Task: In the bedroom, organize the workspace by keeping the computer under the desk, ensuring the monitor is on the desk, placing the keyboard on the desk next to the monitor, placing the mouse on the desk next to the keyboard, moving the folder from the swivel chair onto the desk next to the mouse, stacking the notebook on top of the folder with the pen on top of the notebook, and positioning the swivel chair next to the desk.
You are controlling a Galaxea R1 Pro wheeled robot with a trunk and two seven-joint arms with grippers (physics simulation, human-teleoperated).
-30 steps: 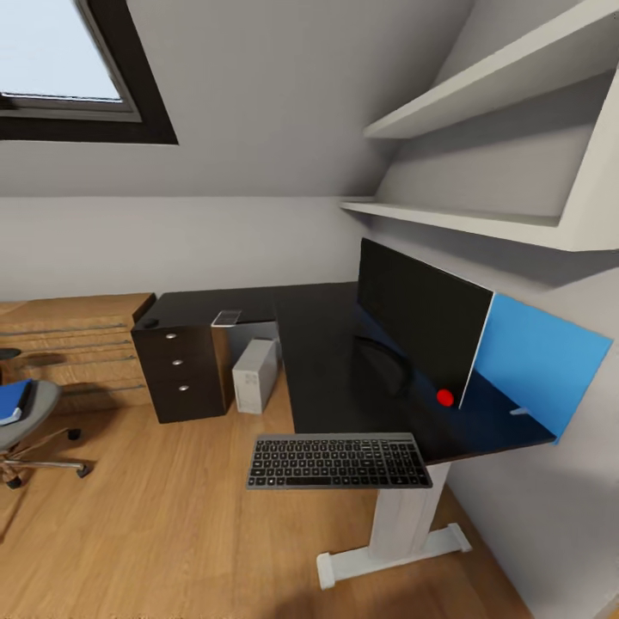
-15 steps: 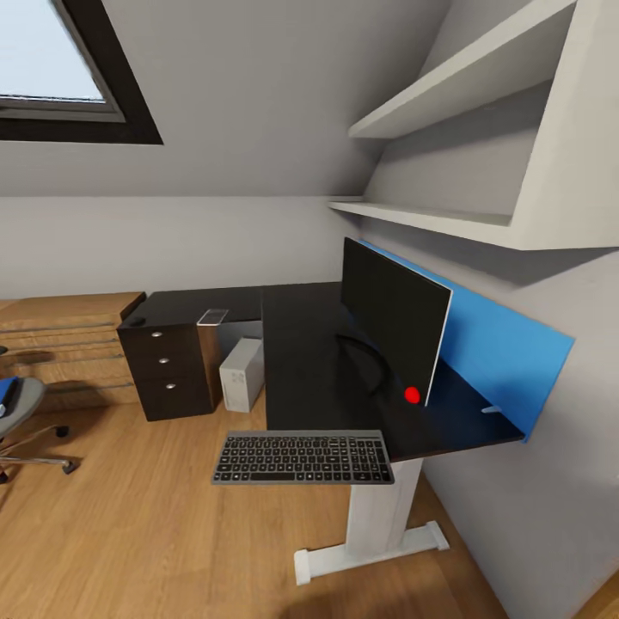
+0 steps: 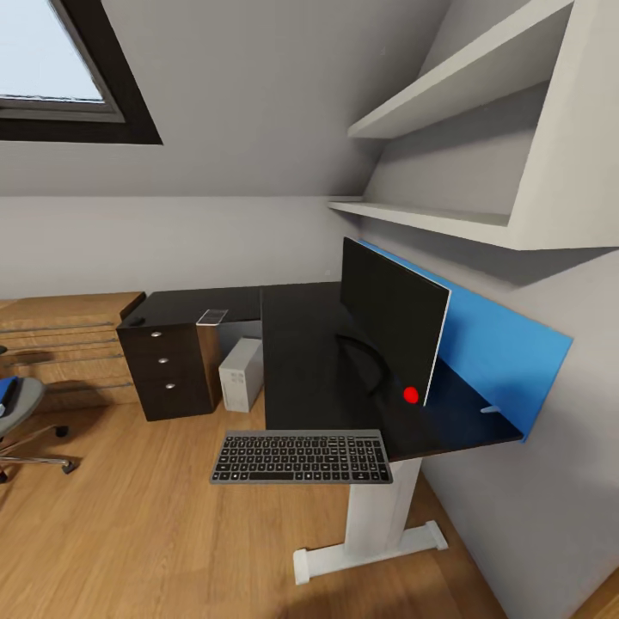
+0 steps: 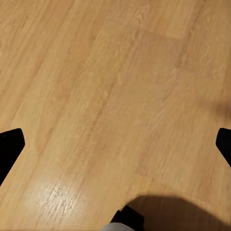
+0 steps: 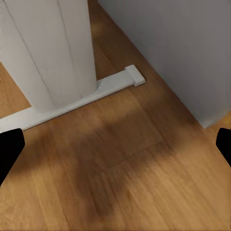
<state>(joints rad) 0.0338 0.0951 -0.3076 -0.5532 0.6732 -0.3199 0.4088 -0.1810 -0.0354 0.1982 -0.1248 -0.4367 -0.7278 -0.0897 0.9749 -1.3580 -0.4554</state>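
- Keyboard (image 3: 301,457) overhangs the near edge of the black table (image 3: 301,361), most of its body out past the tabletop above the wood floor (image 3: 129,533); a brush from the robot's base or an arm on the approach could likely tip it off.
- Monitor (image 3: 391,320) stands on the table at about 1 o'clock from the keyboard, its screen's lower near corner marked by a red dot; pushing the keyboard inward too hard could knock the stand.
- Computer (image 3: 240,374) sits under the table at about 11 o'clock from the keyboard, beside the dark drawers (image 3: 168,370); a wide turn of the base there could shove it out of place.
- Notebook (image 3: 212,317) lies on the far wing of the table above the drawers, with what may be the mouse (image 3: 135,321) at the corner, too small to be sure; both are well apart from the monitor, so a long carry risks a drop.
- Swivel chair (image 3: 19,413) is cut off at 9 o'clock, the blue folder (image 3: 7,391) on its seat; casters could roll when the folder is lifted.
- Left tool (image 4: 115,144) hangs over bare floor, fingers spread wide and holding nothing.
- Right tool (image 5: 115,144) is likewise spread and empty, near the white table leg (image 5: 53,53), which it could clip on rising.
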